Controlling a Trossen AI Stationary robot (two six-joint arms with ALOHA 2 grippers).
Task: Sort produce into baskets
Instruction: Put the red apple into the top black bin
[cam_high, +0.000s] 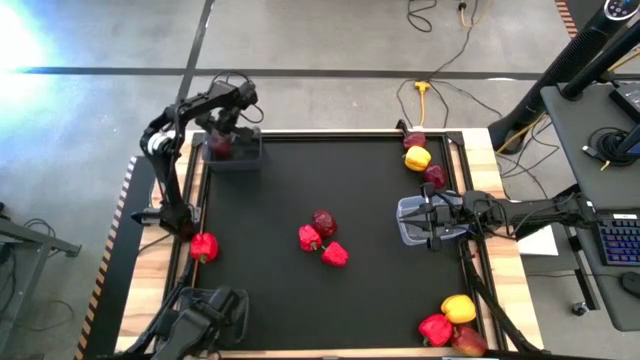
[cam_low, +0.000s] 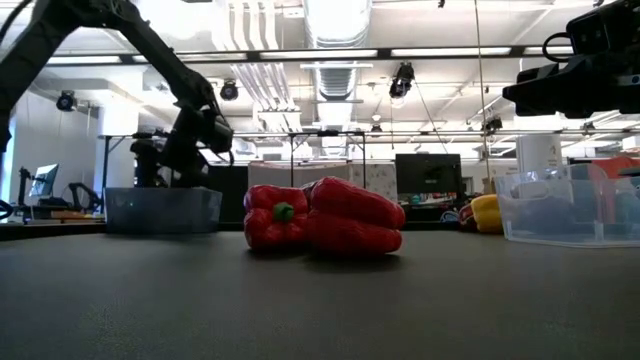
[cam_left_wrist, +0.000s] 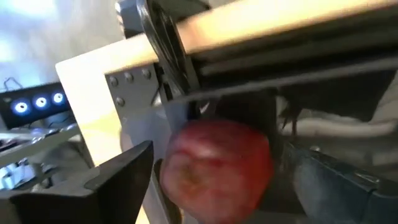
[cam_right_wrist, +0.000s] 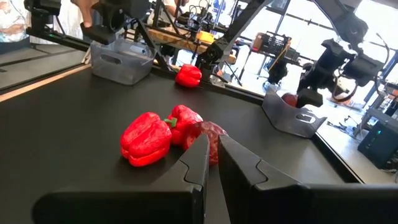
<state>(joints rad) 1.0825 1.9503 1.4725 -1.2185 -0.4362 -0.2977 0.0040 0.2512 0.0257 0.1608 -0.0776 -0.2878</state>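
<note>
My left gripper (cam_high: 222, 140) is at the table's far left corner, over a greyish basket (cam_high: 245, 158), and is open around a dark red apple (cam_left_wrist: 217, 168). The apple also shows in the high view (cam_high: 218, 146), within the basket's walls. My right gripper (cam_right_wrist: 211, 155) is shut and empty. It hovers above a clear basket (cam_high: 405, 222) at the table's right edge. Two red peppers (cam_high: 310, 238) (cam_high: 335, 254) and a maroon apple (cam_high: 323, 221) lie together at mid-table. My left gripper has the apple between its two fingers, with a gap on each of the apple's opposite sides (cam_left_wrist: 171, 174). The fingers come from above, pointing down into the basket. Whether the apple rests on the basket's floor is hidden by the basket wall.
A red pepper (cam_high: 204, 246) lies at the left edge. A yellow pepper (cam_high: 418, 157) and two maroon fruits (cam_high: 414, 140) (cam_high: 434, 176) lie at the far right. A yellow pepper (cam_high: 458, 307), a red pepper (cam_high: 436, 328) and an apple (cam_high: 470, 342) lie near right. A third basket (cam_right_wrist: 121, 59) stands near left.
</note>
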